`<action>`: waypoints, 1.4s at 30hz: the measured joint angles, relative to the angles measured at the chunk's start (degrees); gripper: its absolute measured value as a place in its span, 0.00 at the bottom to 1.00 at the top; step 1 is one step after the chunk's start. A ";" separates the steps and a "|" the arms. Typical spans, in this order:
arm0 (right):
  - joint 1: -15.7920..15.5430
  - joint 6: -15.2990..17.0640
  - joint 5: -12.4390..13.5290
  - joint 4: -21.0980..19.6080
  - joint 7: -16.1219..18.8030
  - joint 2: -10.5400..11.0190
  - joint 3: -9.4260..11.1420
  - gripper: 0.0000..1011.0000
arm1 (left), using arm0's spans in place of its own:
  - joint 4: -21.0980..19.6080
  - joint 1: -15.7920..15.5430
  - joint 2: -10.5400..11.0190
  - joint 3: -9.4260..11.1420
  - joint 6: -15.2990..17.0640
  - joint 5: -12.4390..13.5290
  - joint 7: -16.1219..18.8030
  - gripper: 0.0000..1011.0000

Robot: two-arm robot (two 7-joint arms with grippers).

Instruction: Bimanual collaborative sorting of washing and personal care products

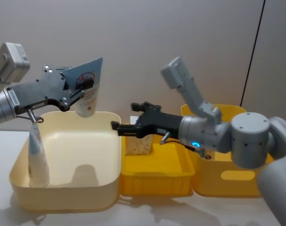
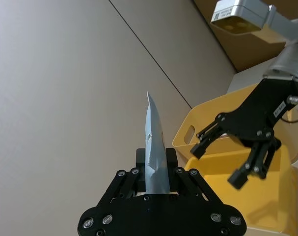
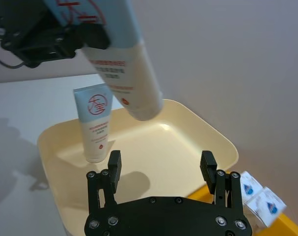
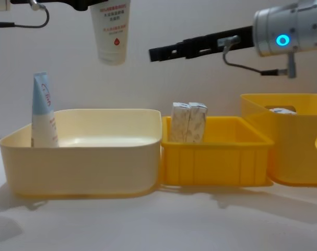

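left end effector [image 1: 79, 89] clamped on a squeeze tube [image 1: 87, 89] held above the pale bin [image 1: 67, 197], cap down, right end effector [image 1: 126, 123] spread with nothing in it, over the middle yellow bin [image 1: 154, 181], second tube [image 1: 37, 157] upright in pale bin's left corner, 2 white boxes [image 4: 188, 122] in middle bin

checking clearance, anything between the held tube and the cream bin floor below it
Nothing: in the chest view the held tube hangs over the cream bin, only air beneath.
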 joint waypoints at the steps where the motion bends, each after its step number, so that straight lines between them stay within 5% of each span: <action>1: 0.34 -0.79 -0.19 0.57 0.60 -0.16 -0.40 0.99 | 0.08 -0.05 -0.05 0.06 -0.02 -0.07 -0.12 0.23; 12: 7.39 -13.43 -3.40 13.85 5.12 -4.58 -6.25 0.99 | 0.99 -0.63 -0.68 0.89 -0.43 -1.42 -1.48 0.23; 21: 10.20 -20.13 -4.96 19.85 4.41 -7.02 -8.23 0.99 | 1.21 -0.66 -0.80 1.57 -0.37 -1.79 -1.57 0.23; 31: 10.44 -22.19 -5.27 20.26 2.23 -7.51 -8.83 0.99 | 1.19 -0.58 -0.87 2.27 0.05 -2.01 -1.27 0.23; 42: 9.97 -20.59 -4.62 19.46 1.09 -7.99 -9.20 0.99 | 1.34 -0.73 -1.05 2.94 0.06 -2.20 -0.94 0.23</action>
